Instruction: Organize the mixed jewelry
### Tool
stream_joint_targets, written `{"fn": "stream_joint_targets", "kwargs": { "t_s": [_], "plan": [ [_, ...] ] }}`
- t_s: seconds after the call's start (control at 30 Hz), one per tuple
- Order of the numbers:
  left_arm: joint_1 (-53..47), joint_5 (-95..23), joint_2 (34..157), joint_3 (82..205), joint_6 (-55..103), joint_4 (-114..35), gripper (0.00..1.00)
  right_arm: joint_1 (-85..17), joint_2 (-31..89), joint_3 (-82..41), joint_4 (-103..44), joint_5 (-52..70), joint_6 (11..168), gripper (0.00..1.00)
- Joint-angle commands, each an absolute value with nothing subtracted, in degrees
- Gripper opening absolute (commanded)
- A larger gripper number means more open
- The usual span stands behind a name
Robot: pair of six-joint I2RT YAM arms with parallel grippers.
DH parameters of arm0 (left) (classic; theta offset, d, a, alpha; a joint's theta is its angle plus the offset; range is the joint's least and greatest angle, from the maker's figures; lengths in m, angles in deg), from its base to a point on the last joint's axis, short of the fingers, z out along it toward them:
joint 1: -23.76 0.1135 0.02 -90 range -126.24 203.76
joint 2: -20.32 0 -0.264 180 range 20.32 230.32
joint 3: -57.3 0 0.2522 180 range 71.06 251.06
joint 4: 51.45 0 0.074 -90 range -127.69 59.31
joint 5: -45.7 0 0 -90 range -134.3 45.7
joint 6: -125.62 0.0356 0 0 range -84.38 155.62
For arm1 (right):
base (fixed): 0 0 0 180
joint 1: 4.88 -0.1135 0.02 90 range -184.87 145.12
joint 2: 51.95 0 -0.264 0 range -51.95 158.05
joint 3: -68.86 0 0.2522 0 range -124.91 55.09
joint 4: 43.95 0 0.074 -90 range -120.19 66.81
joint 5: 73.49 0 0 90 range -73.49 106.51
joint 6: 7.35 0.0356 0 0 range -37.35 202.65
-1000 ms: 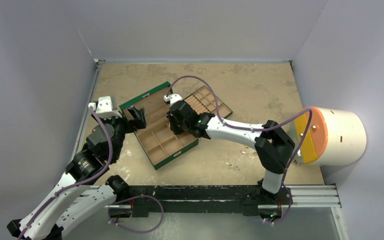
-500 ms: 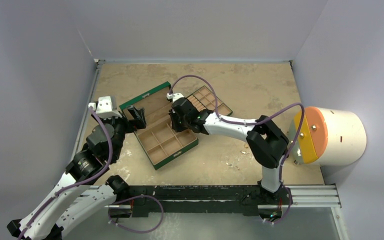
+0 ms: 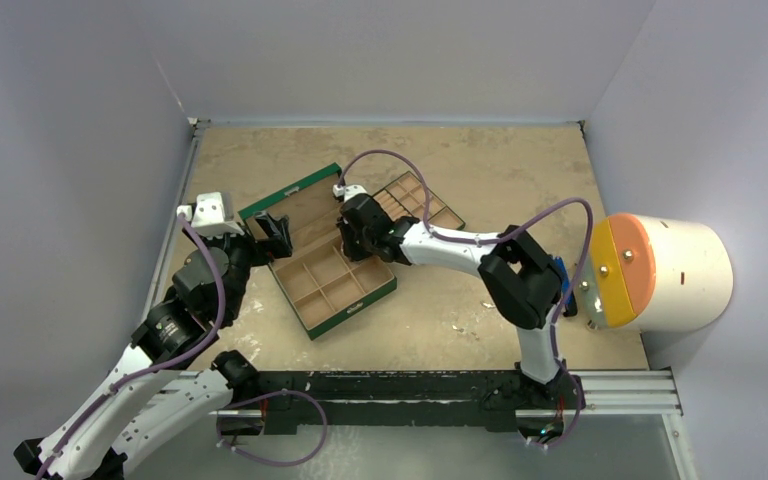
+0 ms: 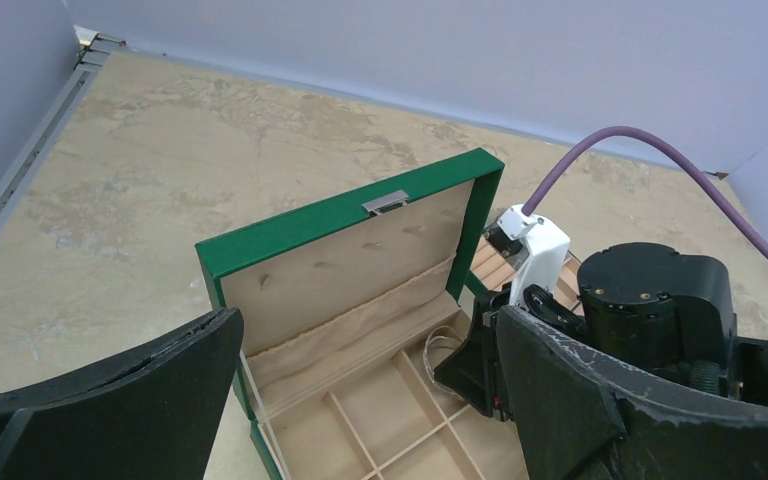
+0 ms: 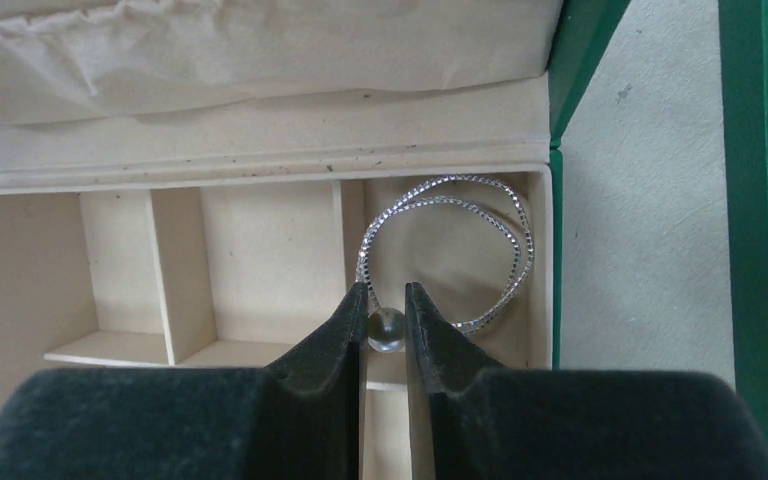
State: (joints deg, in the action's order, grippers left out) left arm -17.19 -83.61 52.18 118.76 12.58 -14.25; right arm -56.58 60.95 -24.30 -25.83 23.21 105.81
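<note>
While my right gripper [image 5: 386, 310] pinched a small silvery bead [image 5: 385, 331] over the green box [image 5: 557, 262], my left gripper [image 3: 272, 232] stood wide open and empty beside the lid [image 4: 345, 262].

From the right wrist view, the bead sat between narrow jaws, at the near-left edge of the thin silvery hoop [image 5: 447, 181]. The hoop lay flat in the rear corner cell, against the hinge side and the green right wall, straight ahead of the fingertips. I could not tell whether bead and hoop touched. I judged the right arm far nearer to that cell, so any release was its job. The neighbouring cell lay just to its left.
</note>
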Motion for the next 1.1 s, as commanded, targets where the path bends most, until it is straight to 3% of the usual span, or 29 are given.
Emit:
{"fn": "stream_joint_targets", "kwargs": {
  "t_s": [0.0, 0.5, 0.7, 1.07],
  "plan": [
    [-17.27, -84.47, 51.96, 120.27, 12.33, -15.63, 0.98, -56.37, 61.43, -27.67, -26.39, 25.81, 106.53, 0.09],
    [-17.26, -84.64, 52.26, 120.33, 12.42, -15.53, 0.98, -56.47, 59.13, -27.23, -26.15, 27.53, 107.70, 0.37],
    [-17.21, -84.88, 52.53, 120.27, 12.38, -15.43, 0.98, -56.54, 54.17, -25.26, -25.90, 28.42, 107.37, 0.38],
    [-17.28, -84.34, 53.35, 120.32, 12.46, -15.43, 0.98, -56.55, 34.75, -12.39, -22.32, 31.29, 107.59, 0.42]
  ]
}}
